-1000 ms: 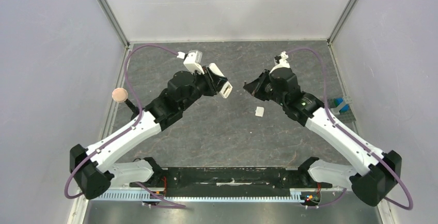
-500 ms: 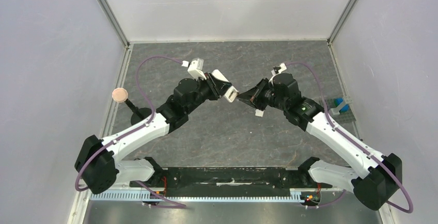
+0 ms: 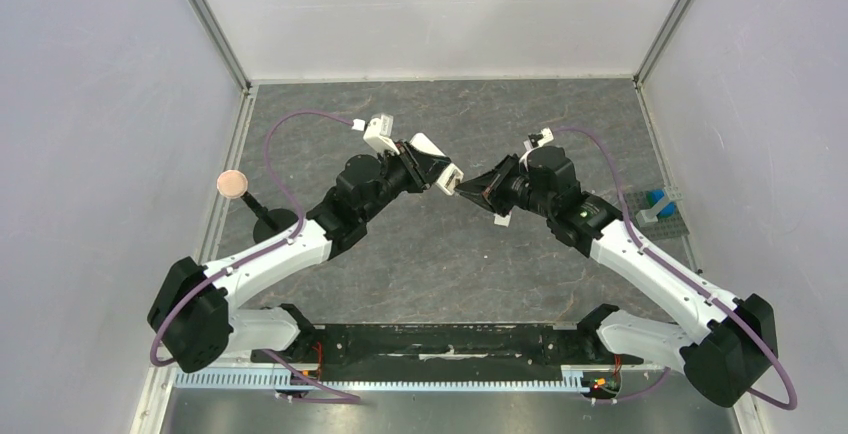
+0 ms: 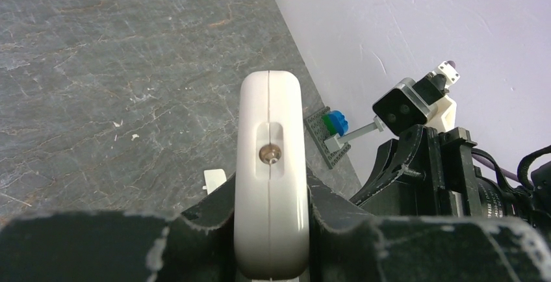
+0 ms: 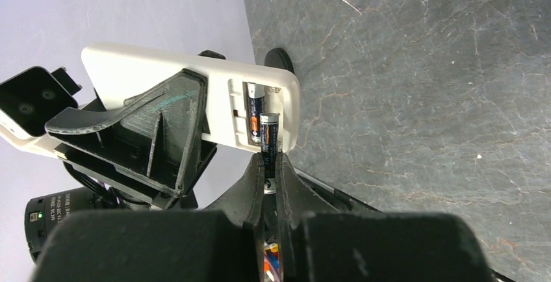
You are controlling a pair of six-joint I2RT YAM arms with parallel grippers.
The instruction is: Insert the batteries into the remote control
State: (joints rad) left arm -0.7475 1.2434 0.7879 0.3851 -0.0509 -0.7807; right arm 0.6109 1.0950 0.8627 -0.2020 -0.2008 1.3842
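The remote (image 5: 130,67) is held clear of the worktop (image 3: 430,254), near the middle of the top view. It is clamped across its thickness by the left claw (image 4: 269,223), whose jaws are pressed against the white casing. It appears to be raised and turned this way so that its open back is presented to the right arm. In the left wrist view only its end is seen, edge-on.

In the right wrist view the open bay is seen toward the right end of the remote. One battery (image 5: 252,116) is already seated in the slot on the left. A second battery (image 5: 269,132) is pinched between the tips of the right claw (image 5: 268,168), which is closed tight on its lower part. The upper part is left free, probably so that this end can be entered first. That end is placed over the empty slot just beside the seated one. Whether it touches the remote cannot be told.

The cover (image 4: 214,179) lies on the worktop below the remote, apparently set aside until both slots are filled.

The task is judged about half done. Next, the second battery would need to be lined up along its slot and pressed down flat. A skewed entry could make it slip from so narrow a pinch.
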